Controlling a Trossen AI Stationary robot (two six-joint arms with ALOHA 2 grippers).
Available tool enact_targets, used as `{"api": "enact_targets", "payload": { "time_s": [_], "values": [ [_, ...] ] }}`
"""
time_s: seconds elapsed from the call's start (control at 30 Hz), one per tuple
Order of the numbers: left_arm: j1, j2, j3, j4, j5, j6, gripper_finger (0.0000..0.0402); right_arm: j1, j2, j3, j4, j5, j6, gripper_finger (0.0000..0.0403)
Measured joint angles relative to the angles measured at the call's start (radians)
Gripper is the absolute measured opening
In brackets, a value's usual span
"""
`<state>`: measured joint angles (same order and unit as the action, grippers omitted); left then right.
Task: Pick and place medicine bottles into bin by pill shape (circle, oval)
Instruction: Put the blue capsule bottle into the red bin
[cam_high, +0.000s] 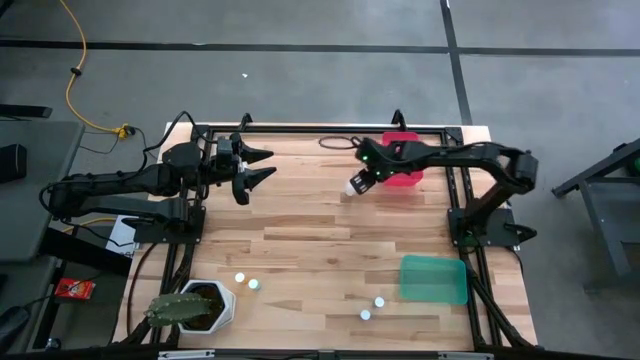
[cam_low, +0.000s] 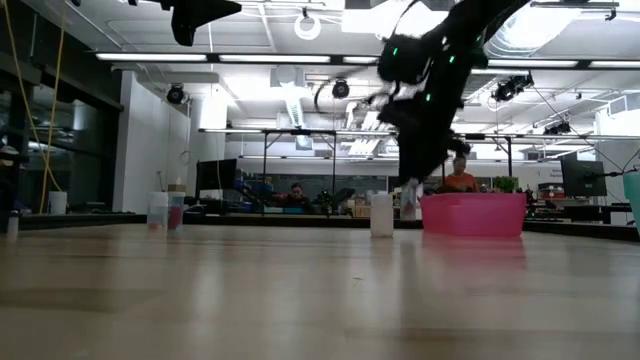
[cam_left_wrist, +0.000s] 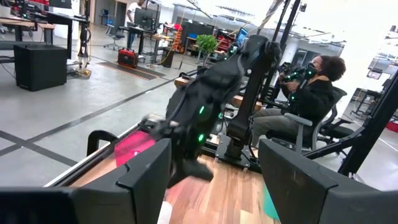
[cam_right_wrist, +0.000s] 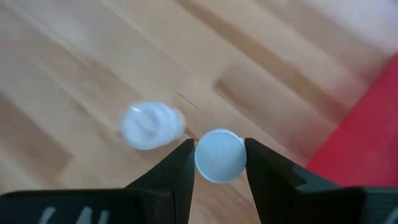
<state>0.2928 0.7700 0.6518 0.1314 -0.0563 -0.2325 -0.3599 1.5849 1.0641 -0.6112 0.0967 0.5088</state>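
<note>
High view, left to right: left gripper (cam_high: 258, 167) idle, part open, far-left bench edge. Right gripper (cam_high: 356, 186) clamps a medicine bottle (cam_right_wrist: 219, 155) by its cap, just beside the pink bin (cam_high: 404, 172). Likely light, rigid, slippery plastic; cap grip looks right.

Your two arms: matte black, jointed, black cables along links. Right arm (cam_high: 470, 158) carries small green lights near wrist. Left arm (cam_high: 110, 185) ends in pointed black fingers (cam_high: 262, 176). Right tool (cam_right_wrist: 219, 163): flat black fingers, squared inner faces.
</note>
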Motion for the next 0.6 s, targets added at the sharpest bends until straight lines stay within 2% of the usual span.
{"api": "enact_targets", "payload": {
  "time_s": [0.2,0.37,0.6],
  "values": [
    [0.0,0.0,0.0,0.0,0.008,0.0,0.0229,0.046,-0.215,0.0,0.05,0.008,-0.087,0.0121],
    [0.0,0.0,0.0,-0.008,0.05,-0.001,0.0229,0.14,-0.363,0.0,0.209,0.008,-0.143,0.0121],
    [0.0,0.0,0.0,-0.008,0.059,-0.019,0.0229,0.289,-0.401,0.0,0.445,0.006,-0.202,0.0121]
  ]
}}
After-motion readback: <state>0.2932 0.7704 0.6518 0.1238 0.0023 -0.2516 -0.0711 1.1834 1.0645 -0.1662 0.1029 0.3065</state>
